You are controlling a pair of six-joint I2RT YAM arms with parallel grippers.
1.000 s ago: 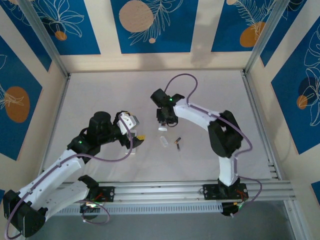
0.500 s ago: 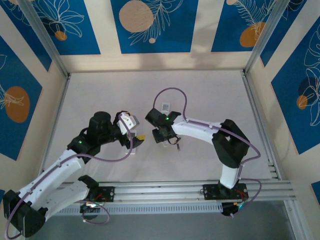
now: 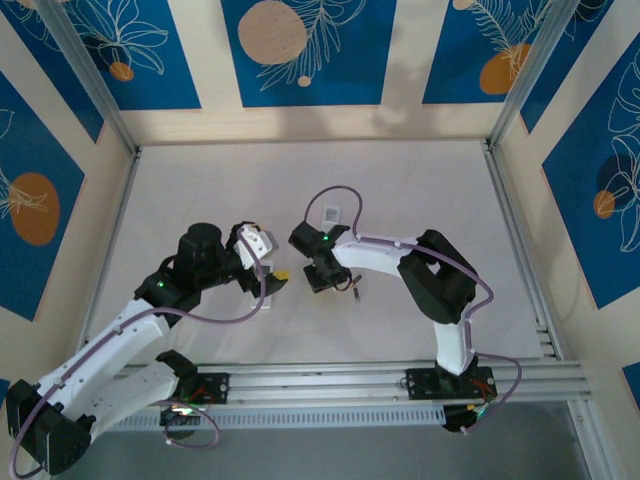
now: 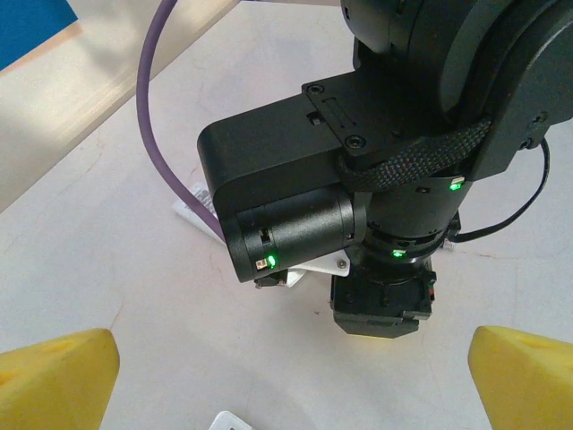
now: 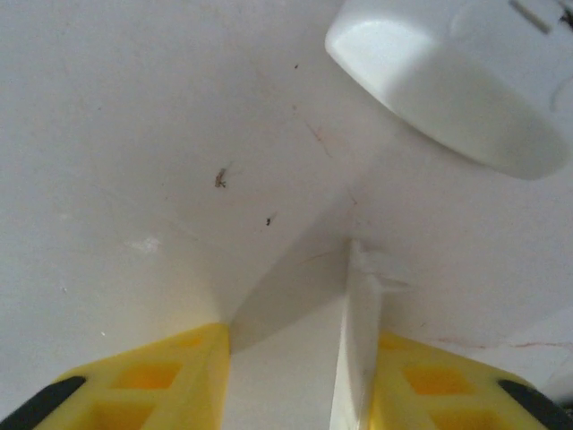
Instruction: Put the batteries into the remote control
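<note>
Right gripper (image 5: 295,367) had swung down from farther back, landing just beside a dark battery (image 3: 353,285) on the table. Its jaws stood part-open astride a thin white sliver (image 5: 358,340), clamping nothing, so loading had barely begun. Just ahead sat the white remote (image 5: 448,90). Left gripper (image 4: 291,381) hung wide open nearby, crowding the approach.

The table (image 3: 420,190) is a pale, matte white surface with an aluminium rail (image 3: 330,375) along its near edge. A small white remote with dark print (image 3: 331,212) sits near the middle. The right wrist view shows faint scratches and dark specks (image 5: 220,179) on the surface. A rounded white plastic casing (image 5: 448,90) rests there, and a thin white piece (image 5: 358,358) stands on edge nearby.
</note>
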